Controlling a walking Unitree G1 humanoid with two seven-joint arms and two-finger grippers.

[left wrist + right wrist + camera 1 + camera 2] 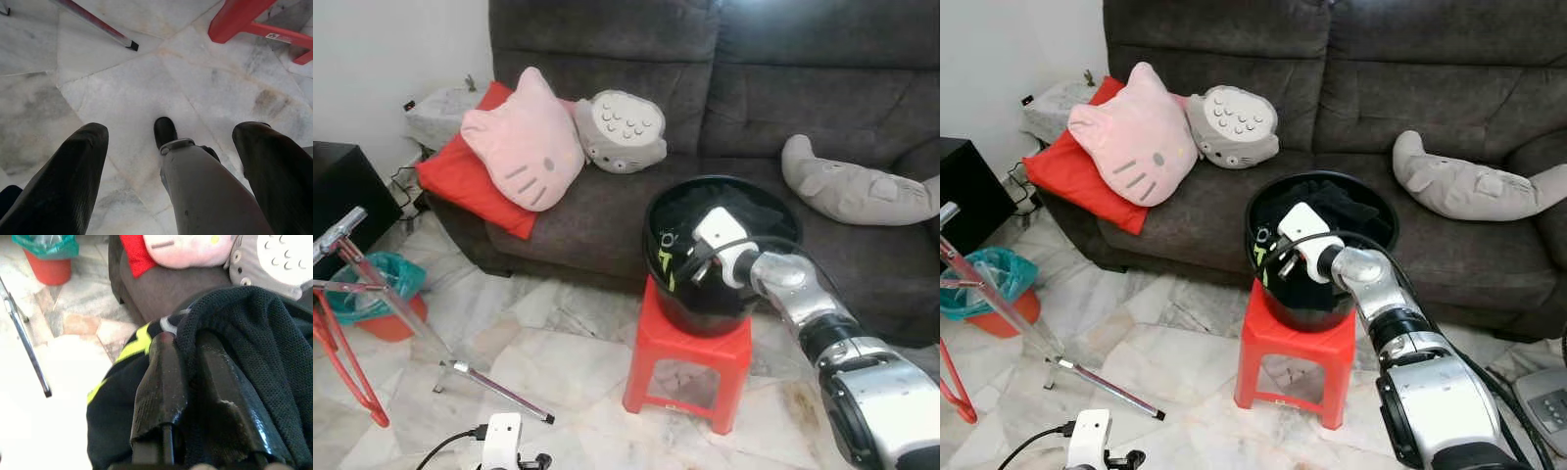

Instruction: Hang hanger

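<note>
Inside, right gripper [183,357] pinches black garment [254,333].

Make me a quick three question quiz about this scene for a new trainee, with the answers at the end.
1. True or false: the black bucket stands on the floor.
2. What does the right gripper pinch: A a pillow, B black mesh clothing, C the drying rack?
3. What colour is the cat-face pillow on the sofa?

Key: 1 false, it stands on the red stool. 2 B. 3 pink.
</note>
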